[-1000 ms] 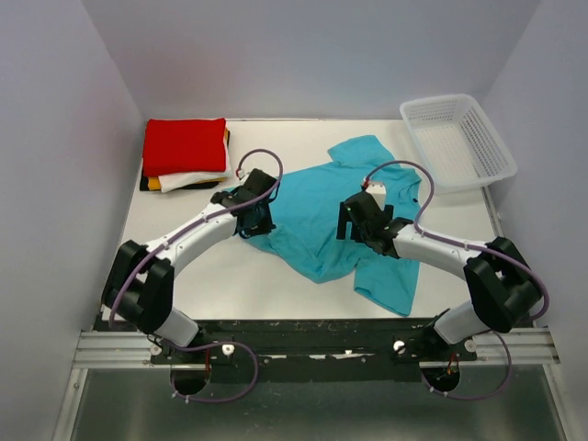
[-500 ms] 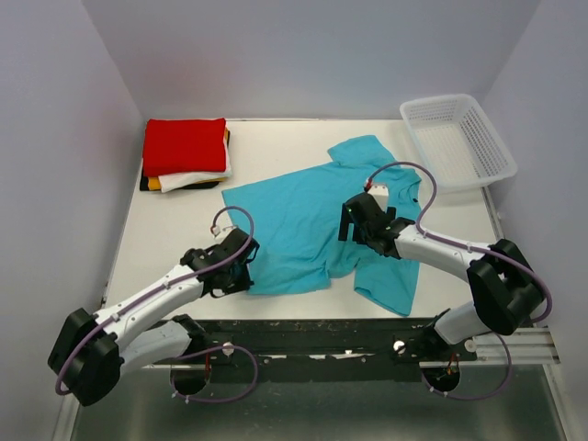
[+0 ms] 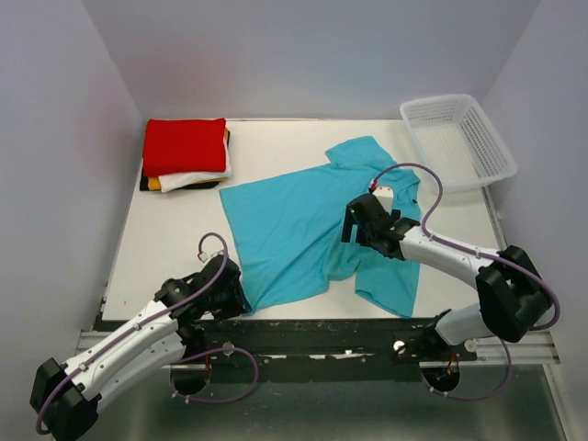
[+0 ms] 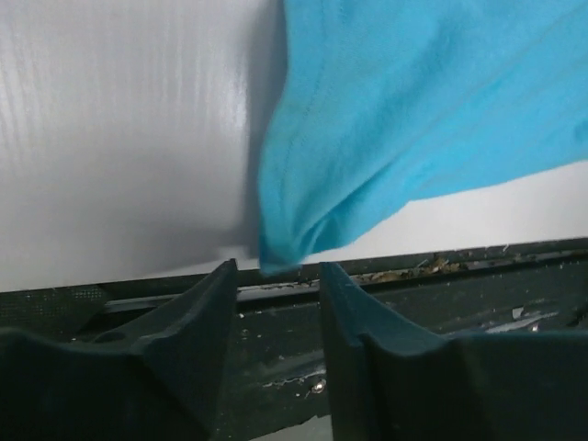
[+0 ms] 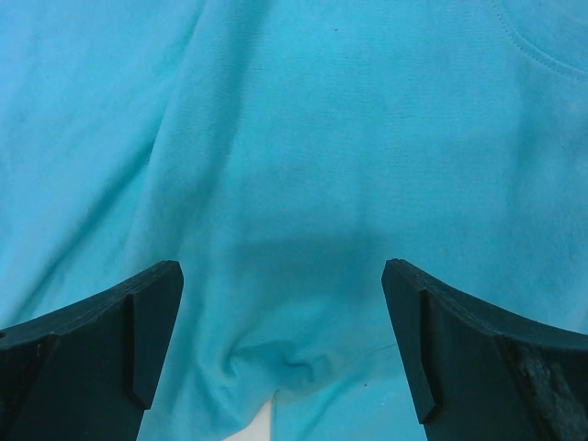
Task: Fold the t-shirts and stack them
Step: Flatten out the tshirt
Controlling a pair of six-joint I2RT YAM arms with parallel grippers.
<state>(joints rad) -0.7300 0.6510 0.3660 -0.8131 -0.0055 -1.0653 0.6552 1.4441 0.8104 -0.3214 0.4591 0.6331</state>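
**While one corner reaches the near edge, blue shirt point(image 3: 294, 220) lies spread mid-tabletop**

Where the tabletop point(image 3: 175, 239) ends nearest the arms, the shirt's near left corner sits right at the lip. The left gripper point(image 3: 228, 294) is low there, drawn back toward its base. In the left wrist view its fingers point(image 4: 207, 303) stand somewhat apart, and the puckered corner of the shirt point(image 4: 386, 119) ends just at the mouth of the gap. I can't see cloth pinched between them. Behind that corner is the dark rail under the tabletop edge.

From that corner the shirt runs away across the middle of the tabletop. Its left half is fairly flat, and one sleeve points toward the far side. Its right half is rumpled, with a flap lying toward the near right.

Over that rumpled part hangs the right gripper point(image 3: 353, 223), its fingers point(image 5: 129, 340) spread wide and holding nothing. The wrist view shows only creased blue cloth between them, with a small gather low in the middle.

At the far left corner sits the stack point(image 3: 184, 161) of folded shirts, well apart from the blue one. A red shirt point(image 3: 184, 144) lies on top, with white point(image 3: 197, 178) under it and slivers of orange and black showing at the near left.

A white mesh basket point(image 3: 439, 101) stands at the far right corner.
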